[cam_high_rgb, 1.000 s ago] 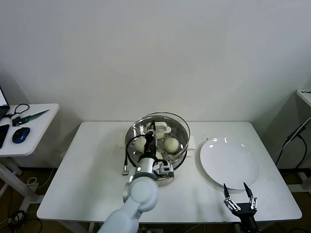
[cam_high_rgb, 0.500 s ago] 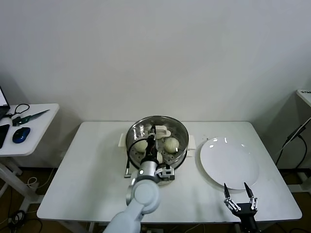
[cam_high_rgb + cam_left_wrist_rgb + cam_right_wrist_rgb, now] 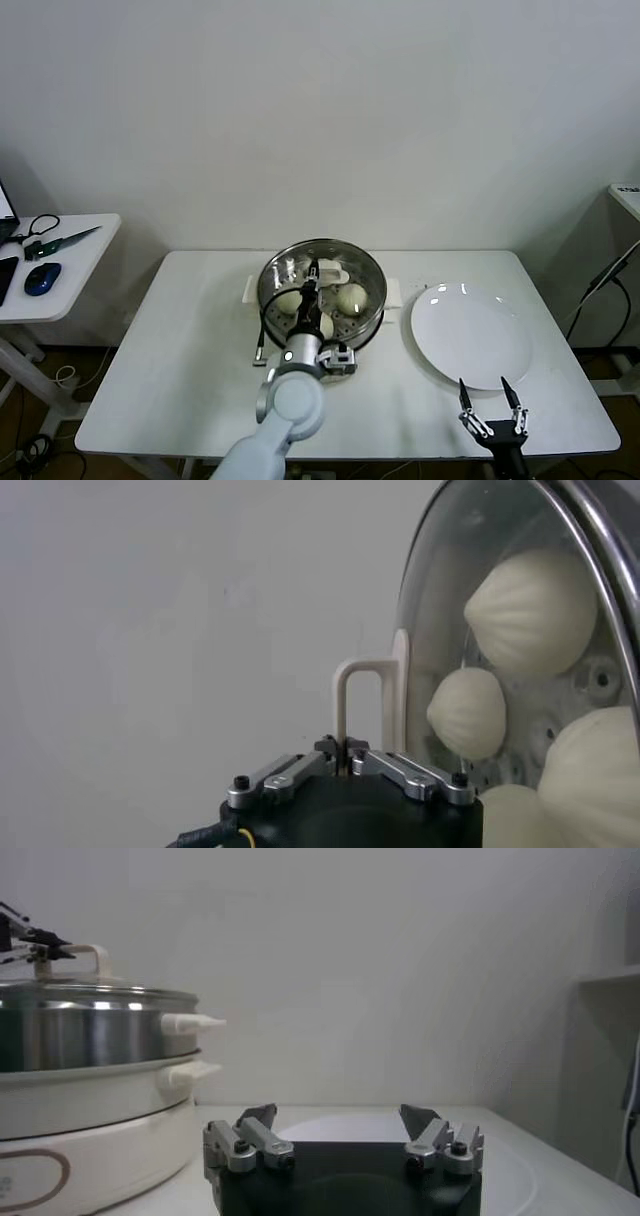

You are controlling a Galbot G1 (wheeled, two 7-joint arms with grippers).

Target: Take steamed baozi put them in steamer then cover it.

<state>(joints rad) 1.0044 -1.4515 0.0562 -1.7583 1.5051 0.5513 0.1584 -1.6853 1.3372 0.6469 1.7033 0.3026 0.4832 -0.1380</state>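
Cover on the steamer, on a white table [image 3: 180, 330] before a plain white wall [image 3: 320, 110].

We see the left gripper [image 3: 316, 272] pinched shut on the cover [image 3: 420, 680] handle, seemingly seated on the steamer [image 3: 322, 300] mid-table over the steamed baozi [image 3: 351, 297]; the right gripper [image 3: 492, 402] waits wide open by the near edge of the white plate [image 3: 470, 335].

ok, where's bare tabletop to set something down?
Free: the white table left of the round steel steamer, and the front strip between the left arm and right claw. Crowded: centre, where the left claw grips the glass cover; the flat white plate fills the right.
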